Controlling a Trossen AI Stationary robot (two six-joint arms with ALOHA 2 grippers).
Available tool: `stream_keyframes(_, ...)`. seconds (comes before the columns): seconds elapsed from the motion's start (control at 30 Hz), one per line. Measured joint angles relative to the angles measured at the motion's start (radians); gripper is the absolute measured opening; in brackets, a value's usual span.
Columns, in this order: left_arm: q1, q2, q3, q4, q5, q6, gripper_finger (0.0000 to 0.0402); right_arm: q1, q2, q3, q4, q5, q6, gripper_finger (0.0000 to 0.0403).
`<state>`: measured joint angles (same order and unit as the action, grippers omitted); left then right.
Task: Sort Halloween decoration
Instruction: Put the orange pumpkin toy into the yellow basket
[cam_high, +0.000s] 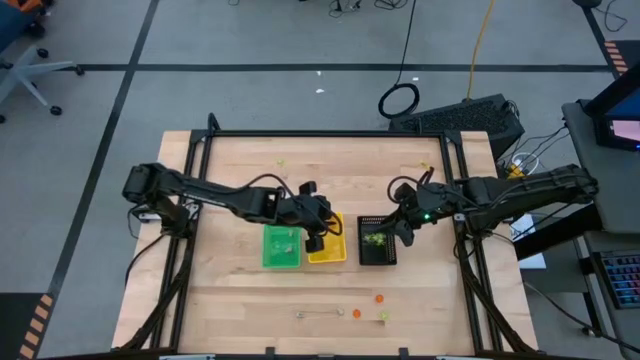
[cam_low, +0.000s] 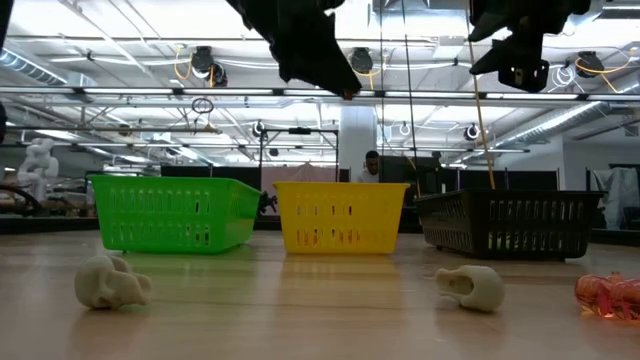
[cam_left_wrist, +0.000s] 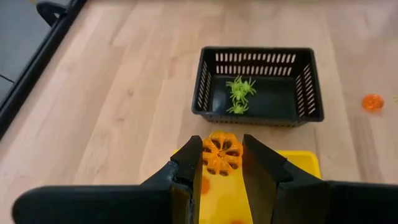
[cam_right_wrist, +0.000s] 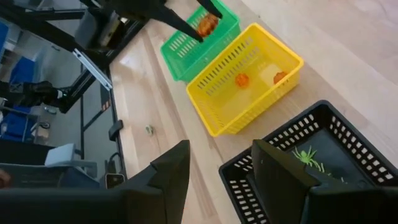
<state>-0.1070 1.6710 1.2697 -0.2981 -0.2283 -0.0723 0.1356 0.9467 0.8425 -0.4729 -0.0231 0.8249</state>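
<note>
Trinkets still lie loose on the near part of the table, so the sorting looks to be under way but not finished: in the low view a pale skull-like piece sits at the near left, a second pale piece lies to its right, and an orange piece rests at the right edge. From above, a few small orange and yellow-green bits show on the bare wood near the front edge, beside a thin pale item I cannot make out. Farther back stand the three trays in a row. The green tray holds something pale, too small to identify. The yellow tray already has two orange pieces on its floor, and the black tray holds yellow-green spiders. Above the yellow tray hangs the left gripper, its fingers clamped on an orange pumpkin; by my reading this one is about to join the other orange pieces there. The right gripper hovers over the far side of the black tray with its fingers parted and nothing between them. Judging by colour, each tray has its own kind started, and the loose pieces on the table are what remains to be collected.
</note>
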Motion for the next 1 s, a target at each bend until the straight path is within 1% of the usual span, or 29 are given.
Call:
stream_keyframes(0.23, 0.001, 0.034, 0.0, -0.006, 0.0, 0.0, 0.0082, 0.0, -0.014, 0.0, -0.034, 0.003, 0.008, 0.0161)
stream_keyframes(0.37, 0.002, 0.058, 0.0, -0.029, 0.002, -0.001, 0.0082, 0.0, -0.014, 0.0, -0.032, 0.028, 0.008, 0.0161)
stream_keyframes(0.6, 0.002, 0.109, 0.0, -0.06, 0.119, -0.003, 0.0082, 0.0, -0.014, 0.0, -0.033, 0.029, 0.018, 0.0161)
stream_keyframes(0.8, 0.002, 0.154, 0.0, -0.061, 0.114, -0.133, 0.0083, 0.0, -0.014, 0.0, -0.033, 0.029, 0.026, 0.0161)
stream_keyframes(0.9, 0.002, 0.165, 0.0, -0.062, 0.111, -0.177, 0.0096, 0.0, -0.014, 0.0, -0.031, 0.029, 0.027, 0.0161)
stream_keyframes(1.0, 0.001, 0.169, 0.0, -0.065, 0.108, -0.185, 0.0121, 0.0, -0.014, 0.0, -0.027, 0.029, 0.027, 0.0161)
